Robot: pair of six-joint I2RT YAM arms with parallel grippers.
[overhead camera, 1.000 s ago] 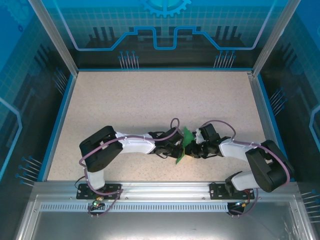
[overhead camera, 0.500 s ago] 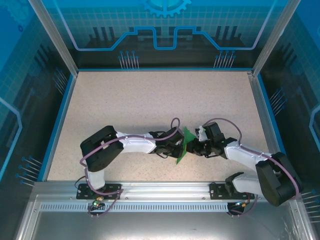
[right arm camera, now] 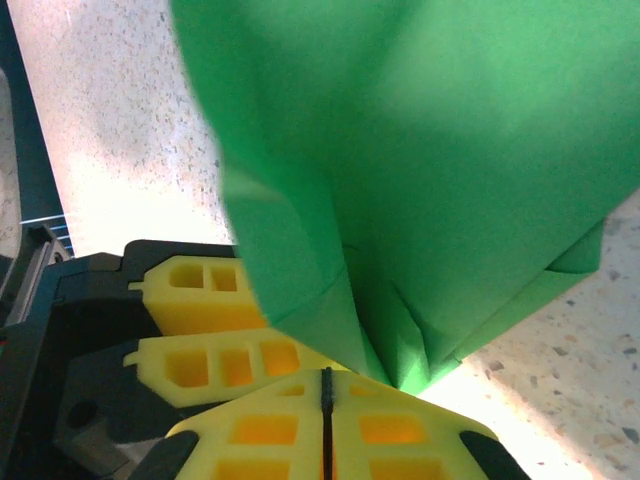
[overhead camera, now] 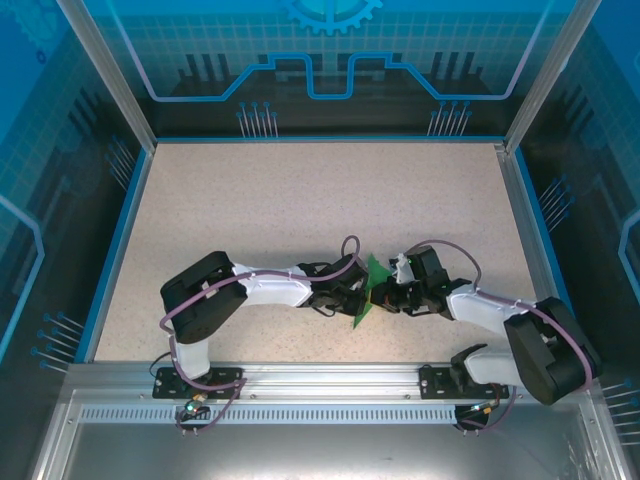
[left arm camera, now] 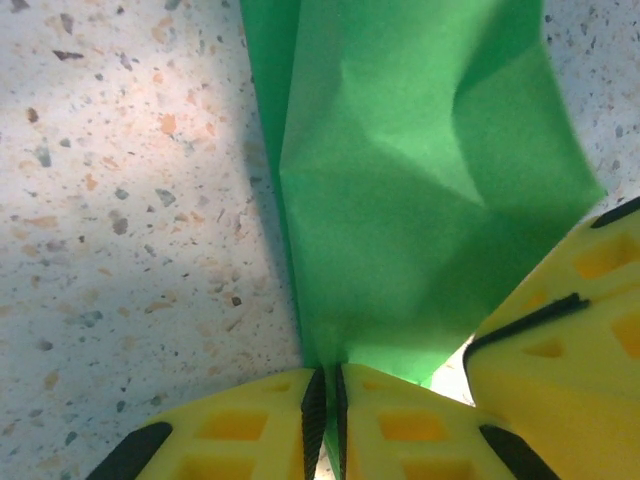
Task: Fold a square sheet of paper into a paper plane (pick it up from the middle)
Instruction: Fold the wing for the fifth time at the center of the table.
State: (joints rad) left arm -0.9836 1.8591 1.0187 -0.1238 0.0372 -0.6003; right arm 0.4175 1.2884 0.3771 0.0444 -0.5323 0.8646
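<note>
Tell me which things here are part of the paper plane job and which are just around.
Job: green paper, creased; left claw pinching it; right claw shut beside it.
Just around: speckled table; blue walls; metal rail.

Speckled beige tabletop (overhead camera: 300, 200), blue rim (overhead camera: 118, 250) at left; aluminium rail (overhead camera: 320, 385) near; blue patterned panel (overhead camera: 330, 50) far.
</note>
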